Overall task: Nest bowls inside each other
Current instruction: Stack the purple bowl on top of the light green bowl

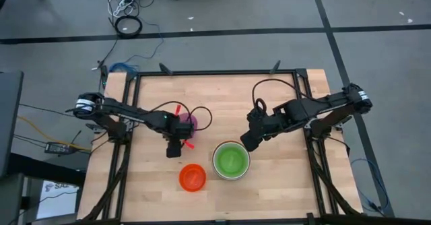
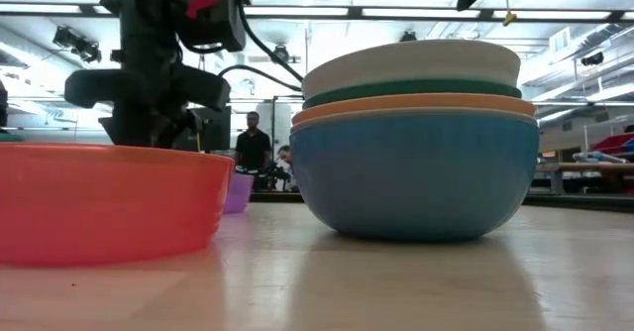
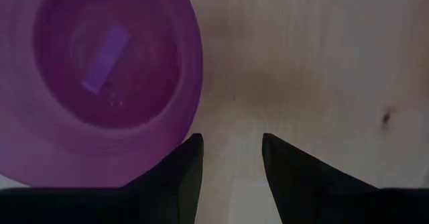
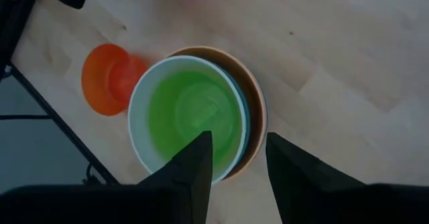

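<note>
A purple bowl (image 3: 100, 70) stands upright on the wood, left of the table's middle (image 1: 193, 121). My left gripper (image 3: 231, 147) points straight down, open, over bare wood just beside the bowl's rim, nothing between its fingers. Toward the near edge stands a stack of bowls (image 2: 411, 138): blue at the bottom, then orange, teal and white, with a green bowl (image 4: 194, 110) inside on top. A red-orange bowl (image 1: 192, 177) stands alone to the stack's left. My right gripper (image 4: 238, 150) hangs open above the stack's far right side (image 1: 249, 142).
Bare wood lies along the table's right side and near edge (image 1: 289, 191). A black cable (image 1: 202, 114) loops beside the purple bowl. Dark frame rails (image 1: 215, 72) run along the table's edges. People (image 2: 254, 143) show in the room behind the table.
</note>
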